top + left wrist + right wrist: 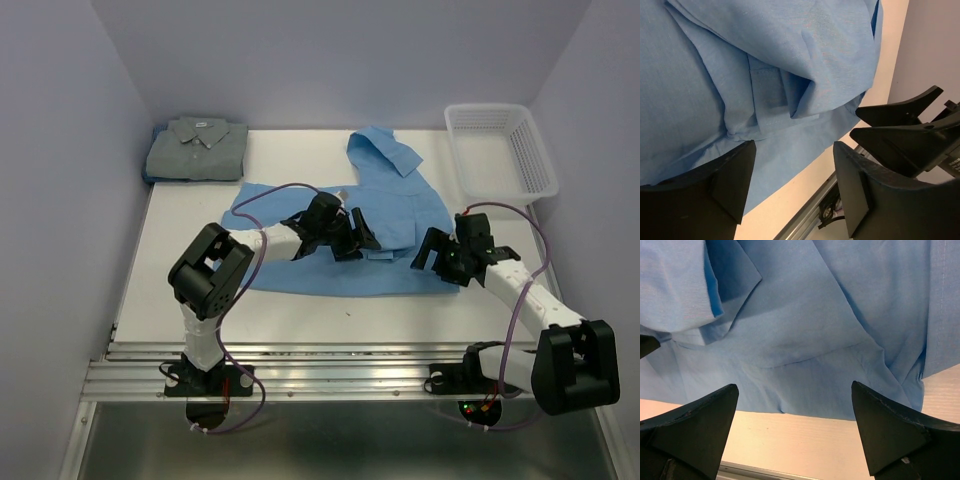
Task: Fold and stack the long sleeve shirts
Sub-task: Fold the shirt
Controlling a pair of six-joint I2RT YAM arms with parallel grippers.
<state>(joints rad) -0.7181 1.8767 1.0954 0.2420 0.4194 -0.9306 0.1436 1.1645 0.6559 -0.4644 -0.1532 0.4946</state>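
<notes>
Blue shirt (330, 215) lies spread left of the basket (520, 175); grey-green shirt (197, 150) sits folded, well left of it. Left gripper (362, 238) and right gripper (430, 258) are both spread and empty. You should pinch hem edges squarely, then fold evenly.
</notes>
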